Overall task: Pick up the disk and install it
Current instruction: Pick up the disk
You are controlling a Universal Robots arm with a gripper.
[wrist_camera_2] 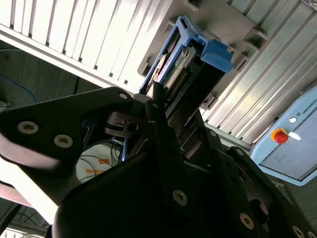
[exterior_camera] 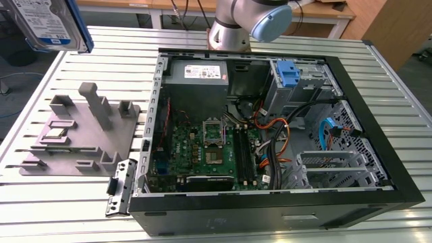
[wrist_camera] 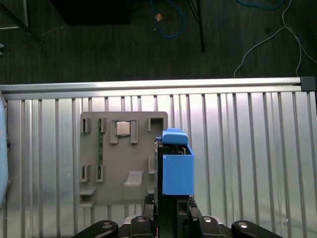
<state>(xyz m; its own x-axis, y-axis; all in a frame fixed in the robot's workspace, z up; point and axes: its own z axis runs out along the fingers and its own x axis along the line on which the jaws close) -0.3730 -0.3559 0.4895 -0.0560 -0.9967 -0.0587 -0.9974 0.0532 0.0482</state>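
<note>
— Between the jaws, clamped fast: disk [wrist_camera: 177, 174], hanging high over the grey holder [wrist_camera: 126, 148] on the worktop [wrist_camera: 247, 148].
— Risky. Could slip on a jolt and drop; could also snag cables [exterior_camera: 286, 132] inside the computer case [exterior_camera: 270, 207] beyond.

Disk [wrist_camera: 177, 171] edge-on, blue side rail toward camera, clamped in gripper [wrist_camera: 171, 208]. Behind it, grey parts tray [wrist_camera: 124, 158] on slatted metal table [wrist_camera: 247, 148]; disk overlaps tray edge. Square chip [wrist_camera: 123, 128] seated in tray slot. Past table edge: dark floor [wrist_camera: 99, 44], blue cable [wrist_camera: 172, 35].
</note>
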